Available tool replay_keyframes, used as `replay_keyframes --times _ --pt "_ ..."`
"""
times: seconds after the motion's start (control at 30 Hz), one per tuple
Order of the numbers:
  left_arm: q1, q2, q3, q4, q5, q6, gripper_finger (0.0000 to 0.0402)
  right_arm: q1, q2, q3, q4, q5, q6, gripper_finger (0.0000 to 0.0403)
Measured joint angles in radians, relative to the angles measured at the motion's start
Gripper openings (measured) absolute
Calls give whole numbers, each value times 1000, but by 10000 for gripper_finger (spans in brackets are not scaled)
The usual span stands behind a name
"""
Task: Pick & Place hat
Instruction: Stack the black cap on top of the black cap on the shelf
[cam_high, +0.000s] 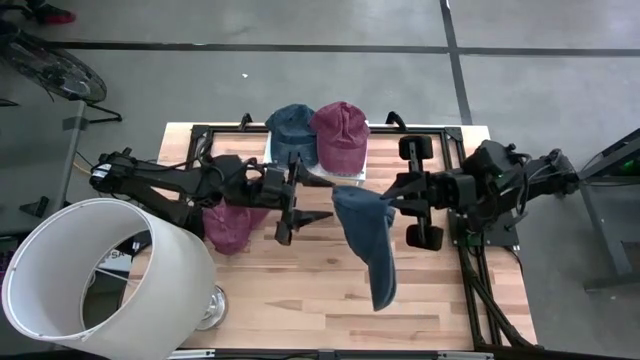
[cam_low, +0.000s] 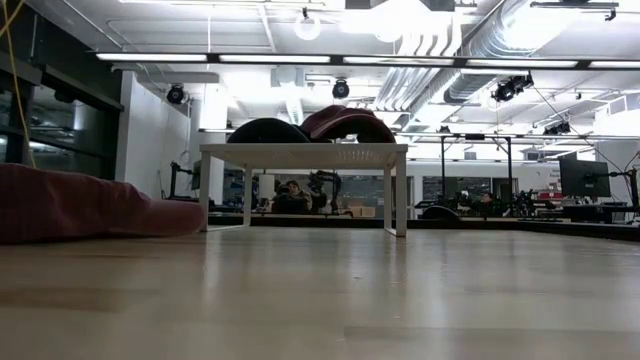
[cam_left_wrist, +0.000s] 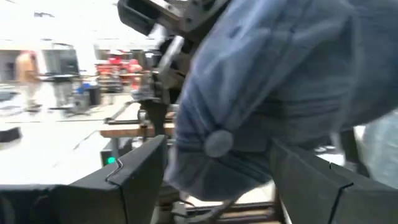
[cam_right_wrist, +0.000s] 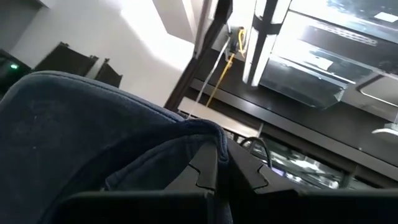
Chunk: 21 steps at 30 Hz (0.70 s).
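Note:
A blue denim cap (cam_high: 366, 243) is up in the air over the table's middle, shut in my right gripper (cam_high: 393, 204), which comes in from the right. Its top button (cam_left_wrist: 217, 142) faces my left gripper (cam_high: 325, 200). That gripper is open just left of the cap, a finger on either side of the crown (cam_left_wrist: 267, 81), touching nothing that I can see. Another blue cap (cam_high: 291, 130) and a maroon cap (cam_high: 341, 135) sit crown-up on a white stand (cam_low: 303, 152) at the far edge. A second maroon cap (cam_high: 228, 226) lies on the table under my left arm. My right gripper holds the blue cap by the right-hand side of its crown, where the cloth folds into an edge (cam_right_wrist: 208, 134), pinched between the two fingers. The fingers come level from the table's right. The cap is lifted clear, its brim (cam_high: 383, 285) pointing toward the near edge.
A large white lampshade (cam_high: 95, 280) and a lamp base (cam_high: 212, 305) stand at the near left corner. The white stand's legs (cam_low: 400, 195) rest on the wood at the far middle. Bare wood (cam_high: 300, 300) lies near the front edge. A person (cam_low: 293, 197) sits far behind.

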Motion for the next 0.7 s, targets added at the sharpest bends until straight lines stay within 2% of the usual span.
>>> replay_keyframes --times 0.13,0.7 --pt "1 0 0 -1 -48 28 273 -13 0 0 -8 8 0 3" --pt "3 2 0 18 -77 31 273 -52 0 0 -31 -14 10 3"
